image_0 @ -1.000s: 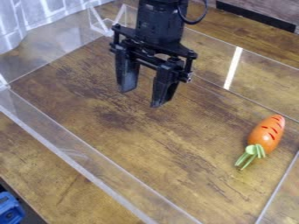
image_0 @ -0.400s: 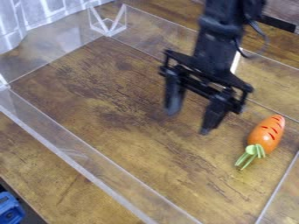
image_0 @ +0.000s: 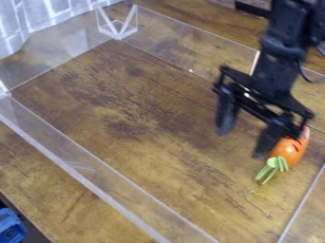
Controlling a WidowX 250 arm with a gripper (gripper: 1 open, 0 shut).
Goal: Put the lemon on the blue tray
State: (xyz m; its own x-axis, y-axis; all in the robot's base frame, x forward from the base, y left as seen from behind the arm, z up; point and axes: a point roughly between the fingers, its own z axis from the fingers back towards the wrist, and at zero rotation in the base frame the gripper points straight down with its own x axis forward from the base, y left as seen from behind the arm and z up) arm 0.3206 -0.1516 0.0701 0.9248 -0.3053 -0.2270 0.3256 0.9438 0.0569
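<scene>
One orange toy carrot (image_0: 291, 152) with green stalks lies near the right edge of the counter (image_0: 127, 109), partly covered in this view by the black jaws (image_0: 244, 131), which are spread apart, one fingertip just beside or above it. Clear, low walls (image_0: 86, 169) border the counter along its left and near sides; a white wire-like piece (image_0: 117, 22) stands at the far left corner. Pale curtain fabric (image_0: 38, 21) hangs beyond that corner. Something blue (image_0: 11, 226) shows at the lower left, cut off by the frame. I cannot make out the lemon, nor any writing.
</scene>
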